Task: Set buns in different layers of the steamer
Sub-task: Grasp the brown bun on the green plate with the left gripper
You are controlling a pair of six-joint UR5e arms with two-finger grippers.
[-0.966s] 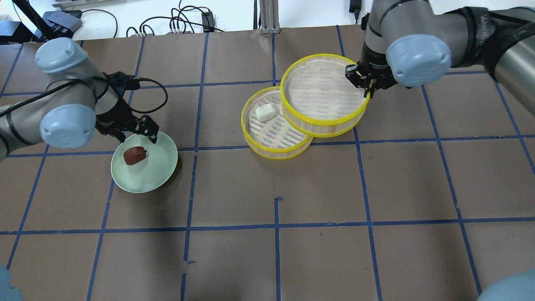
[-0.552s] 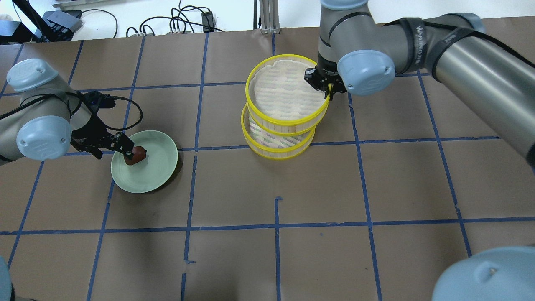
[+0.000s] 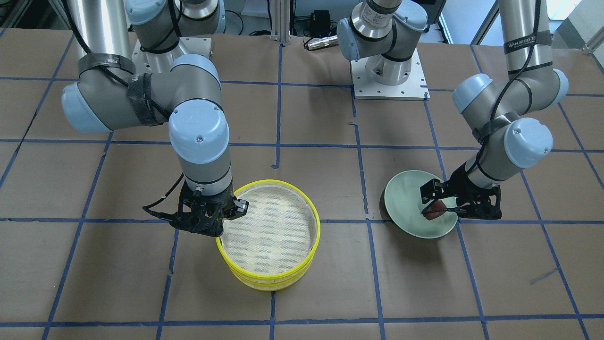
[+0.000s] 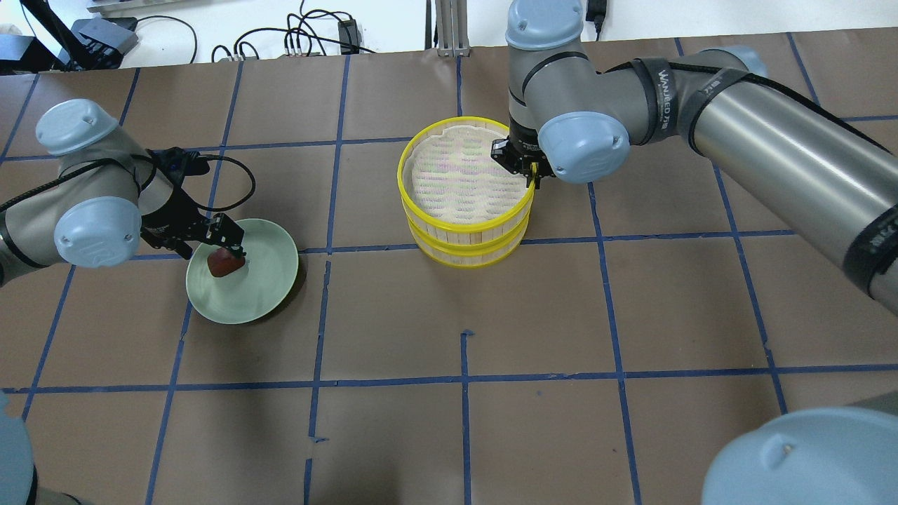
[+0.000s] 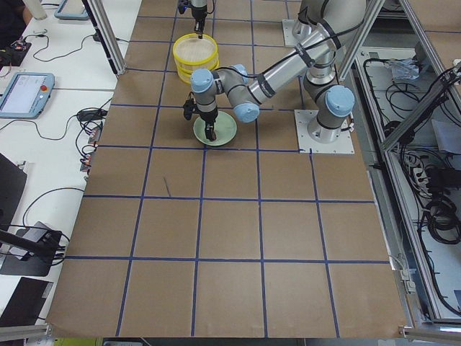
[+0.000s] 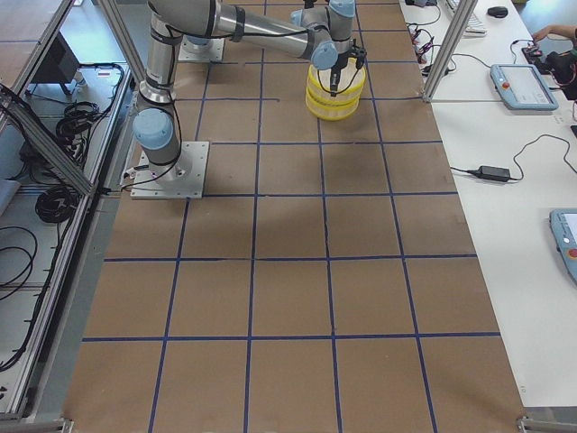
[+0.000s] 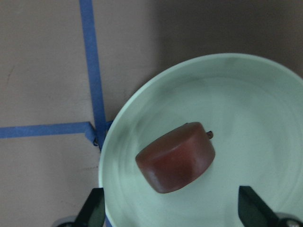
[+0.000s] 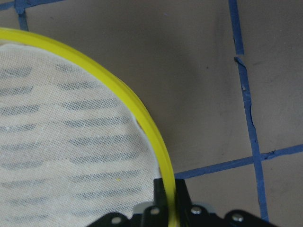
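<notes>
Yellow-rimmed, with pale mesh bottoms, the upper layer (image 4: 456, 179) is sitting stacked on the lower layer (image 4: 466, 254) on the bench (image 4: 631, 315). The right claw (image 4: 530, 175) is clenching the upper rim. The dark reddish-brown bun (image 4: 224, 263) is lying on the green plate (image 4: 259, 294), and the left claw (image 4: 226, 251) is coming down spread wide above it, not touching.

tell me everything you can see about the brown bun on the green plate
The brown bun is small, smooth and dark reddish-brown, a rounded oval block with a flatter end face and a tiny stub at one end. It rests on the pale green plate, a little off centre, touching only the plate. The left gripper is just above it, open, with its fingertips wide to either side and clear of the bun.
</notes>
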